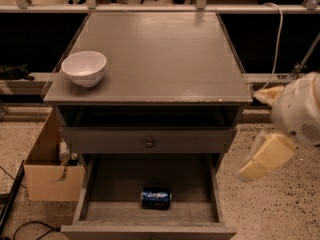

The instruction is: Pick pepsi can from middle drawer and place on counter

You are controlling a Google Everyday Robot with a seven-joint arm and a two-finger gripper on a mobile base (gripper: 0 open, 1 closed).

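The pepsi can (156,198) lies on its side on the floor of the open middle drawer (150,176), near the drawer's front, about midway between the side walls. The counter (160,54) is the grey top of the cabinet above it. My gripper (264,158), cream and white, hangs in the air at the right of the cabinet, a little above the height of the counter. It is outside the drawer, well apart from the can, and holds nothing that I can see.
A white bowl (84,68) stands at the counter's front left corner. A shut drawer front with a round knob (149,143) sits above the open drawer. A cardboard box (47,171) stands on the speckled floor at the left. A white cable (278,34) hangs at the back right.
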